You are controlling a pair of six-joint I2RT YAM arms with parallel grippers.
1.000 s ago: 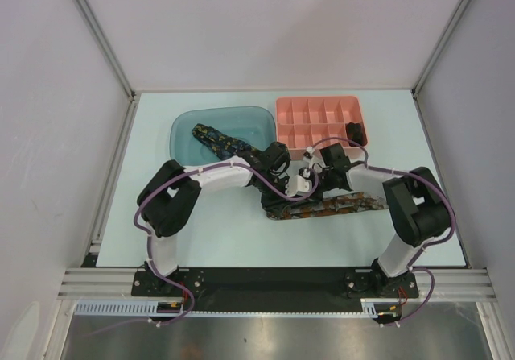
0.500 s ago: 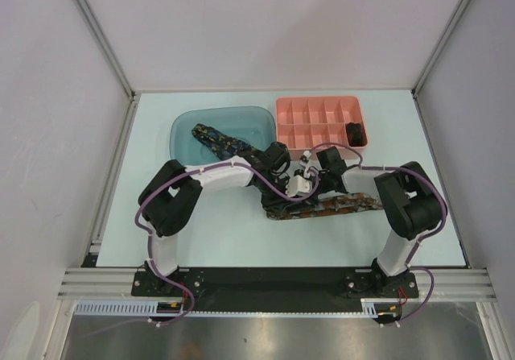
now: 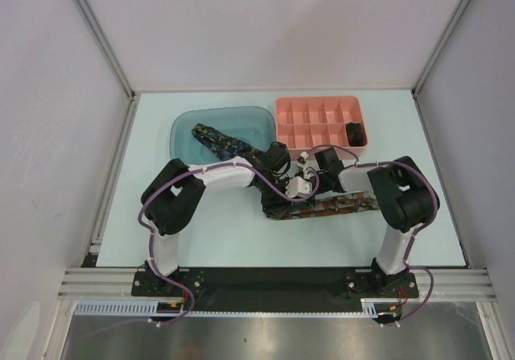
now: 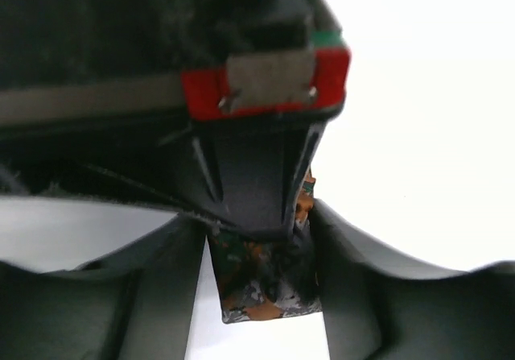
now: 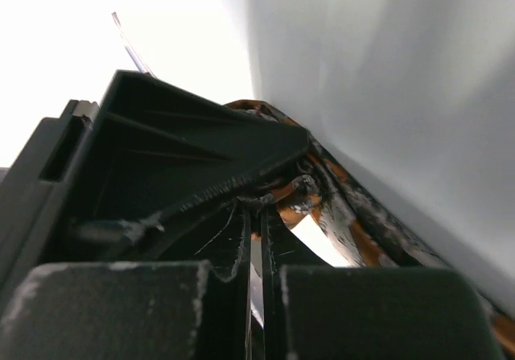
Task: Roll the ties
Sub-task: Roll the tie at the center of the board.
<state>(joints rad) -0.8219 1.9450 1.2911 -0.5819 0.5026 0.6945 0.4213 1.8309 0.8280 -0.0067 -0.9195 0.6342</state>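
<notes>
I read the orange-brown flecked tie as lying flat on the tabletop. It runs parallel to the near edge, from the table's middle toward the right edge. Both arms converge on its left end.

1. Left gripper: the fingers stand apart on either side of the tie's end. The right gripper's tip also sits between them. I cannot tell whether the pads actually press the fabric (a sliver of table shows beside the cloth low in the left wrist view).
2. Right gripper: the fingers are closed to a thin slit. Tie fabric bunches at their tips and appears nipped there.
3. Navy tie: it lies unrolled in the teal bin at the far edge, left of centre. Its end hangs toward the bin's near right rim.
4. Pink compartment tray: it sits just beside the bin on the right. A dark bundle rests in a right-hand compartment.
</notes>
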